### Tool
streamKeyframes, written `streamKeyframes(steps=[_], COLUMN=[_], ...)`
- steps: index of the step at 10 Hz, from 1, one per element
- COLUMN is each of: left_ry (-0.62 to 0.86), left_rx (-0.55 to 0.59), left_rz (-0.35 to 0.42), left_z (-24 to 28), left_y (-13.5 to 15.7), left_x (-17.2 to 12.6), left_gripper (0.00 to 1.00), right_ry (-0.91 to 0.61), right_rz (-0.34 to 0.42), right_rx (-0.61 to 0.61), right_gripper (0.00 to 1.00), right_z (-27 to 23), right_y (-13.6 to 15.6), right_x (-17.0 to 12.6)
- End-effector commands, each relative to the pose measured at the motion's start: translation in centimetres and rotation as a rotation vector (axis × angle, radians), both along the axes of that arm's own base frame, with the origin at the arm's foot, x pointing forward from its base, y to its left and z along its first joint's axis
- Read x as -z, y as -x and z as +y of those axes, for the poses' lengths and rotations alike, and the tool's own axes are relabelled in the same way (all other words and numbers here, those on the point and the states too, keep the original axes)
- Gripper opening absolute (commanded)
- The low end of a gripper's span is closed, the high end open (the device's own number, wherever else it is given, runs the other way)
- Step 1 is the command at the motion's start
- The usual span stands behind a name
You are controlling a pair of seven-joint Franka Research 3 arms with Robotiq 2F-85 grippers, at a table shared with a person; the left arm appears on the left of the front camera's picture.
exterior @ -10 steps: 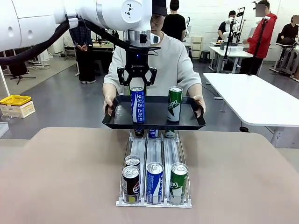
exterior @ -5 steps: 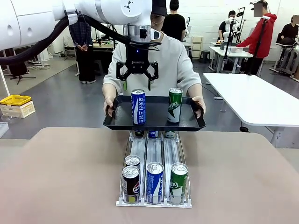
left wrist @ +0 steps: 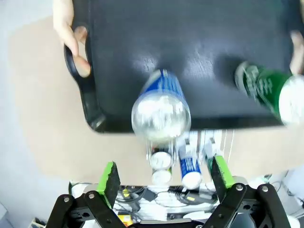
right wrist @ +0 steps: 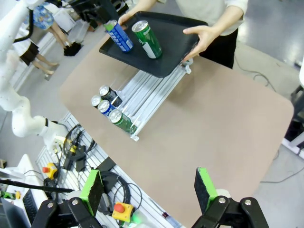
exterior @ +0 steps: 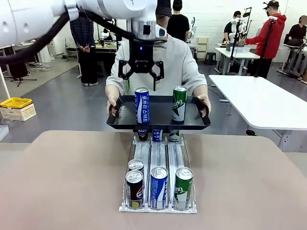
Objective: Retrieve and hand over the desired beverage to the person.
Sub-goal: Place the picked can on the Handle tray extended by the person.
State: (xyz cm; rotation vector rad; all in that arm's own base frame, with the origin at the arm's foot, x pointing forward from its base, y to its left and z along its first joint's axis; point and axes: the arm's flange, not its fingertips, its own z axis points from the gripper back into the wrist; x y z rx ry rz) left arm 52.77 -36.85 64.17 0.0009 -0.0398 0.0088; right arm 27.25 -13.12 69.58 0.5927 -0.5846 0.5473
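The person (exterior: pixel 178 61) in a light grey sweatshirt holds a black tray (exterior: pixel 158 122) with both hands at the table's far edge. On it stand a blue can (exterior: pixel 142 106) and a green can (exterior: pixel 179 103). My left gripper (exterior: pixel 141 82) hangs open just above the blue can and touches nothing. In the left wrist view the blue can (left wrist: pixel 160 114) shows from above beyond the open left gripper (left wrist: pixel 165 175), with the green can (left wrist: pixel 270 90) to its right. My right gripper (right wrist: pixel 148 187) is open and empty, high over the table's near side.
A clear three-lane can rack (exterior: pixel 158 153) lies on the brown table (exterior: pixel 72 182). At its near end sit black (exterior: pixel 135 184), blue (exterior: pixel 159 187) and green (exterior: pixel 183 188) cans, with more cans under the tray. A white table (exterior: pixel 259 100) stands to the right, beyond the brown one.
My left gripper has risen from around the blue can, leaving it standing on the tray. The tray and the rack's cans stay put.
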Motion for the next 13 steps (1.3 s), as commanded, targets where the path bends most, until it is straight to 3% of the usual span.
streamKeyframes(steps=[1,2,5,8,13], left_ry=[0.051,0.078,0.190,0.239,0.220], left_rx=[0.140,0.176,0.263,0.289,0.274], left_rz=[-0.057,-0.084,-0.045,-0.023,0.002], left_z=[3.5,5.6,11.9,16.0,16.3], left_y=[9.1,12.5,19.2,20.9,20.9], left_x=[-3.3,-3.0,1.1,3.8,4.3], left_gripper=[1.00,1.00,1.00,1.00,1.00], right_ry=[-0.024,-0.024,-0.024,-0.024,-0.024], right_rz=[-0.013,-0.013,-0.013,-0.013,-0.013], right_rx=[-0.021,-0.021,-0.021,-0.021,-0.021], right_gripper=[1.00,1.00,1.00,1.00,1.00], right_z=[0.1,0.1,0.1,0.1,0.1], right_y=[0.0,0.0,0.0,0.0,0.0], right_x=[-0.1,-0.1,-0.1,-0.1,-0.1])
